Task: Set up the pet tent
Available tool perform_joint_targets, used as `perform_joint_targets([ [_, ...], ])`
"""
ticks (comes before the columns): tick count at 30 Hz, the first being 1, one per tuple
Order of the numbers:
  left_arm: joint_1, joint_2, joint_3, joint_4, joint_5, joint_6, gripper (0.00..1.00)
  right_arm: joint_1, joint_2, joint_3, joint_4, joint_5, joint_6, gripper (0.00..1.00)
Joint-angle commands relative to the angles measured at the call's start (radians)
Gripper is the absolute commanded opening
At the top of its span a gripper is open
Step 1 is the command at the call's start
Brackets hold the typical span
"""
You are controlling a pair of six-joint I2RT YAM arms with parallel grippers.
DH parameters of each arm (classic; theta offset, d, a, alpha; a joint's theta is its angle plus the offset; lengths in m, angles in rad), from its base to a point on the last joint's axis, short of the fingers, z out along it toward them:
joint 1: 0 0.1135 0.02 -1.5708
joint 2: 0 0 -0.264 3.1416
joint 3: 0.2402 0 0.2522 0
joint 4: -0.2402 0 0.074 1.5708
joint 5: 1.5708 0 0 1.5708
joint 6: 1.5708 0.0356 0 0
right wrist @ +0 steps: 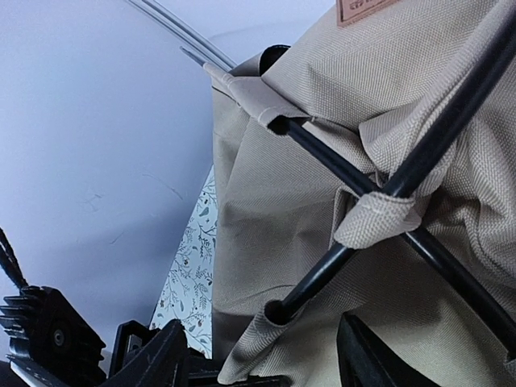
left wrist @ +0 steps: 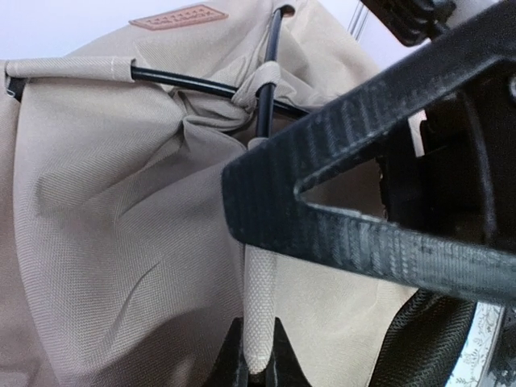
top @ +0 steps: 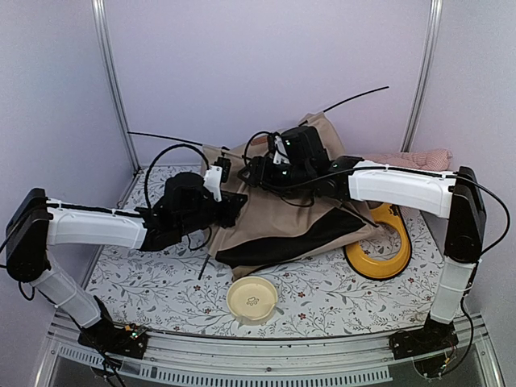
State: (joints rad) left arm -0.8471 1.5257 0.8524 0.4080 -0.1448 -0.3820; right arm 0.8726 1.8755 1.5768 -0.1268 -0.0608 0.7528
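The pet tent (top: 278,222) lies collapsed in the middle of the table, tan fabric with a dark doorway panel. Two thin black poles (top: 355,98) stick out of it at the back. My left gripper (left wrist: 256,364) is shut on a beige webbing sleeve (left wrist: 260,298) of the tent, at its left side (top: 235,203). My right gripper (right wrist: 266,367) is open, its fingers (right wrist: 165,355) standing either side of a sleeve mouth (right wrist: 278,313) where a black pole (right wrist: 379,205) enters. The poles cross under a fabric loop (right wrist: 377,218). A brown label (left wrist: 179,16) shows above.
A yellow feeder tray (top: 389,256) lies right of the tent, partly under it. A cream bowl (top: 252,299) sits near the front edge. A pink checked cushion (top: 421,158) lies at the back right. Metal frame posts (top: 113,81) stand at both back corners.
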Motion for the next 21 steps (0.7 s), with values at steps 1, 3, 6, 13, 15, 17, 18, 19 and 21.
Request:
perform_joint_targets([
  [1,-0.024,-0.043,-0.006,0.108,-0.002,0.079,0.0,0.0,0.04,0.034,-0.01,-0.001,0.001,0.6],
  [3,-0.032,-0.058,-0.016,0.108,0.01,0.106,0.0,-0.005,0.062,0.059,-0.024,-0.011,-0.006,0.56],
  [6,-0.034,-0.077,-0.026,0.101,0.032,0.115,0.0,-0.005,0.103,0.114,-0.061,-0.025,-0.026,0.47],
  [13,-0.031,-0.125,-0.009,0.021,0.048,0.111,0.26,0.011,0.104,0.186,-0.161,0.072,-0.094,0.01],
  [15,-0.02,-0.168,0.003,-0.026,0.061,0.104,0.37,0.015,0.096,0.217,-0.209,0.118,-0.136,0.0],
  [17,-0.004,-0.216,0.027,-0.096,0.086,0.099,0.42,0.019,0.096,0.259,-0.273,0.157,-0.184,0.0],
  [18,0.006,-0.238,0.048,-0.133,0.098,0.099,0.44,0.021,0.096,0.276,-0.297,0.167,-0.2,0.0],
  [19,0.018,-0.26,0.07,-0.175,0.11,0.105,0.45,0.021,0.096,0.294,-0.32,0.174,-0.22,0.0],
  [21,0.036,-0.292,0.125,-0.262,0.12,0.13,0.45,0.021,0.096,0.328,-0.359,0.182,-0.256,0.0],
])
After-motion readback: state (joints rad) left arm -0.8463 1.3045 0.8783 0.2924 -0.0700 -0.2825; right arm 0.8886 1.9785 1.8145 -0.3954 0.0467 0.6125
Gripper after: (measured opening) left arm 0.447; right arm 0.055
